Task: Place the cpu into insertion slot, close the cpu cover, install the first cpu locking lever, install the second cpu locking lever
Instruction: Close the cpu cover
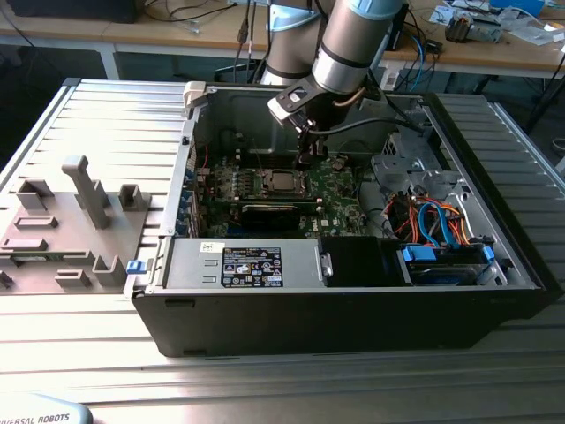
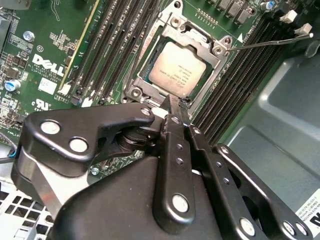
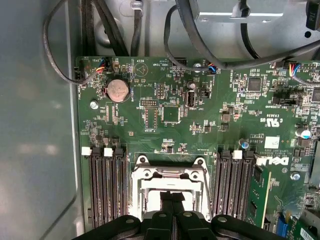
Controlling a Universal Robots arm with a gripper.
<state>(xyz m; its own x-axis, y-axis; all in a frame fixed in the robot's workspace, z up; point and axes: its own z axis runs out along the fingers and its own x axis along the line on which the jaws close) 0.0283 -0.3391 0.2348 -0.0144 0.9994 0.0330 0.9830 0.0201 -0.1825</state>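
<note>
A ribbed grey metal tabletop (image 1: 265,380) fills the lower part of the exterior view. On it lies a black, open-sided computer case (image 1: 353,318). A grey and blue robot arm (image 1: 353,44) comes in from the top centre and reaches down into the case. On the case floor is a flat green circuit board (image 1: 340,181).

The black metal pincer (image 1: 305,161) hangs at the middle of the frame, just to the exterior view's right of the small square dark insertion slot (image 1: 282,183). In the second wrist view the pincer (image 2: 176,106) has its fingers pressed together with nothing seen between them. The tips are at the slot's edge, though contact is unclear.

The thin silvery metal cpu cover (image 2: 197,42) lies flat around the square, dull silver-grey cpu (image 2: 177,69), which sits in the slot. A thin metal lever rod (image 2: 270,42) juts out from one corner of the slot.
</note>
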